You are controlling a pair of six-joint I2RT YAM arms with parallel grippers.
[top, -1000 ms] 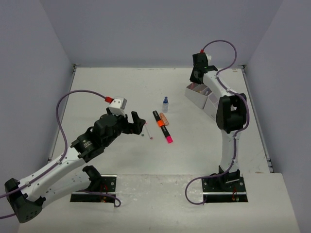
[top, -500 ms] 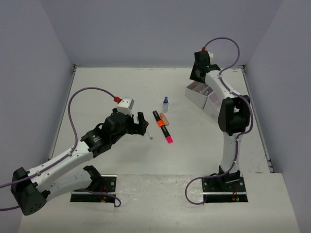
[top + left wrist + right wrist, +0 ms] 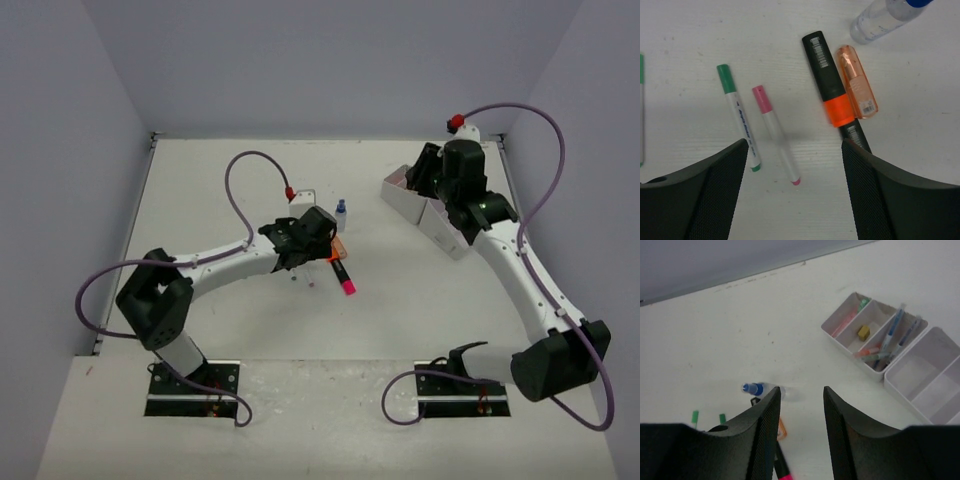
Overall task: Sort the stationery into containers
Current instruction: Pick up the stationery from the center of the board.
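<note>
My left gripper (image 3: 795, 150), jaws apart, empty, over thin pink-capped white pen (image 3: 777, 135); risk: adjacent green-capped white pen (image 3: 739, 118) gets pinched too.

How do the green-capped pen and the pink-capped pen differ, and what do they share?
The green-capped pen has green ends; the pink-capped pen has pink ends. The green-capped pen carries printed lettering; the pink-capped pen's barrel looks plain. Both are thin, white-barrelled, lying flat on the table, roughly parallel, not touching.
</note>
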